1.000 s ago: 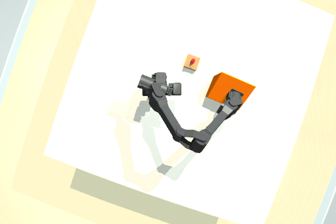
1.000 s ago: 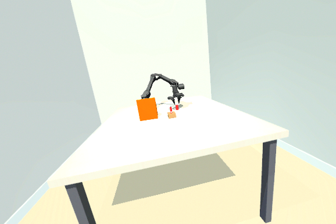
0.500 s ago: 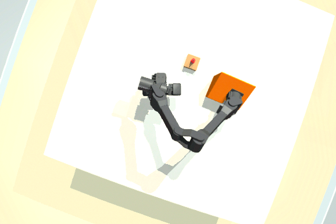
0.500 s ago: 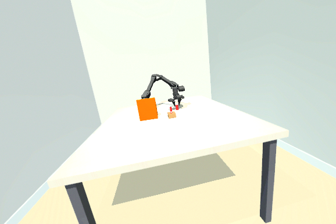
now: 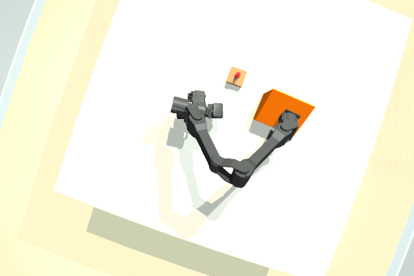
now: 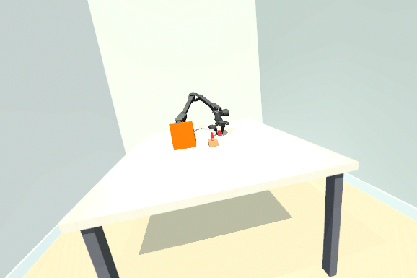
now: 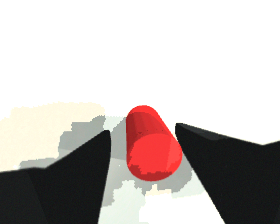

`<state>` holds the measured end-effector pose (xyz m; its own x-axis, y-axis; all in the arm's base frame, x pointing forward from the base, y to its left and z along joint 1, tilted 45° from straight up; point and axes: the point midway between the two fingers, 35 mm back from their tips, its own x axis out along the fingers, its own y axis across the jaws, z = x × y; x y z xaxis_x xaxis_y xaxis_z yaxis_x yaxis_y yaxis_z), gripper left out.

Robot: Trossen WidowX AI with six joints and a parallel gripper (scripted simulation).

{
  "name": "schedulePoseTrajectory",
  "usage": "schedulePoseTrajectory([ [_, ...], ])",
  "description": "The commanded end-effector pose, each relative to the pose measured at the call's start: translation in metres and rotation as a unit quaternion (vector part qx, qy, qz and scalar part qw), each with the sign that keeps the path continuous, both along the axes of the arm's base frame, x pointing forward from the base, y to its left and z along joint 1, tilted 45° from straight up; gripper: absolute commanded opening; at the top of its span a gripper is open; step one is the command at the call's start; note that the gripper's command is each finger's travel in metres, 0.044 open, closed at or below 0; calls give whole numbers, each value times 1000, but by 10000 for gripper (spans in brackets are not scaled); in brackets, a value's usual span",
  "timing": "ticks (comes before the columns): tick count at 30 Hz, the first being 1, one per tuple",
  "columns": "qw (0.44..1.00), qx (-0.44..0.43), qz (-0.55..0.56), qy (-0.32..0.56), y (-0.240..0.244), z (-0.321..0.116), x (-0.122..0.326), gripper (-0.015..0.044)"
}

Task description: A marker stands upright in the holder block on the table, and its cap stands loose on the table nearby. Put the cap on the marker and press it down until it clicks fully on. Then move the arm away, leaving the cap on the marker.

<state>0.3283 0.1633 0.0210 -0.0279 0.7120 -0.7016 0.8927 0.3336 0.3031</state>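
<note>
My hand [image 7: 142, 145] hangs spread around the red cap [image 7: 152, 144] standing on the worktop [image 6: 231, 167] (rear parts of the fingers cut off below); from above, the wrist hides the cap.

One cap [image 7: 152, 145] is standing on the surface [image 6: 252, 159]. One marker [image 5: 236, 76] is sitting in one block [image 5: 236, 77], at about two o'clock from the hand [image 7: 143, 150]. One arm [image 5: 215, 151] is reaching from one orange box [image 5: 283, 110]. One hand is showing two fingers, both apart from the cap.
</note>
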Motion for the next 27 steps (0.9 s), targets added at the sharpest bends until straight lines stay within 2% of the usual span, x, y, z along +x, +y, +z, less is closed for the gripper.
schedulePoseTrajectory([
  [1,1000,-1,-1,4,1,-3,-2,202],
  [2,1000,-1,-1,4,1,-3,-2,176],
  [12,1000,-1,-1,4,1,-2,-1,109],
  [16,1000,-2,-1,4,-4,3,0,4],
  [27,1000,-3,-1,3,-28,26,1,0],
])
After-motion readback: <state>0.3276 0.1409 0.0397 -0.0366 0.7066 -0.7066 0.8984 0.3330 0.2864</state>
